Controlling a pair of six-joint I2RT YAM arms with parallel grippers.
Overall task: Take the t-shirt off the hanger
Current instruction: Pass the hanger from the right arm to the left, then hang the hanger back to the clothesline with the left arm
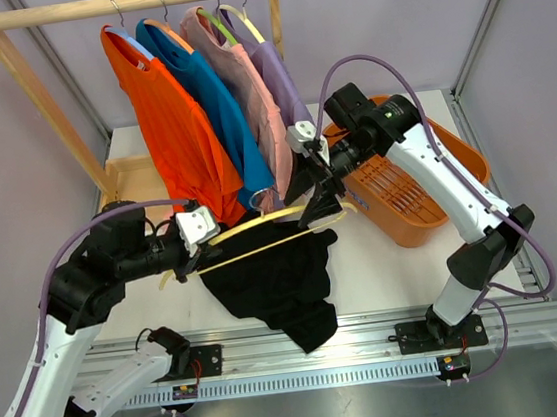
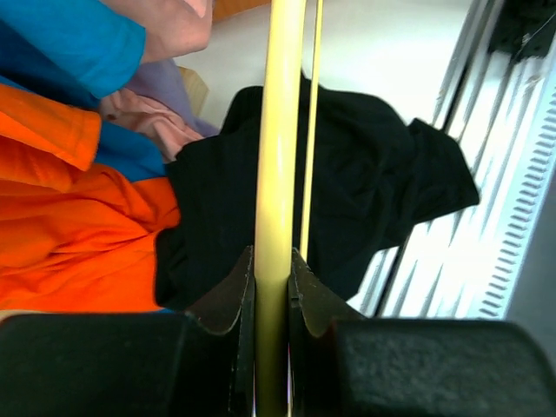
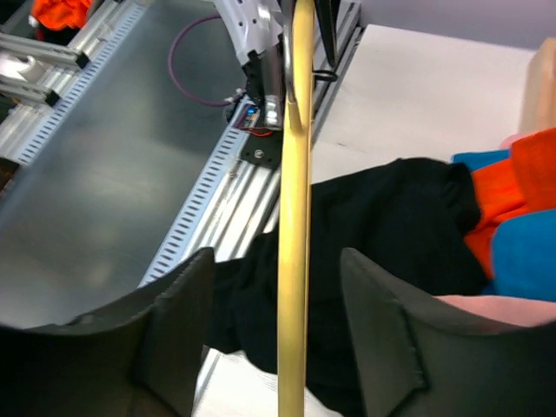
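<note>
A bare yellow hanger (image 1: 261, 233) hangs level above the table between my two grippers. My left gripper (image 1: 186, 259) is shut on its left end; in the left wrist view the fingers (image 2: 234, 291) pinch the yellow bar (image 2: 276, 130). My right gripper (image 1: 320, 202) is open at the hanger's right end, and the bar (image 3: 294, 261) runs between its spread fingers (image 3: 187, 304) without touching them. The black t-shirt (image 1: 277, 279) lies crumpled on the table under the hanger, also seen in the left wrist view (image 2: 373, 174) and the right wrist view (image 3: 391, 226).
A wooden rack (image 1: 124, 3) at the back holds orange (image 1: 174, 130), blue (image 1: 216, 105), pink (image 1: 250, 91) and purple (image 1: 279, 78) shirts on hangers. An orange basket (image 1: 458, 153) stands at the right. A metal rail (image 1: 373, 334) runs along the near edge.
</note>
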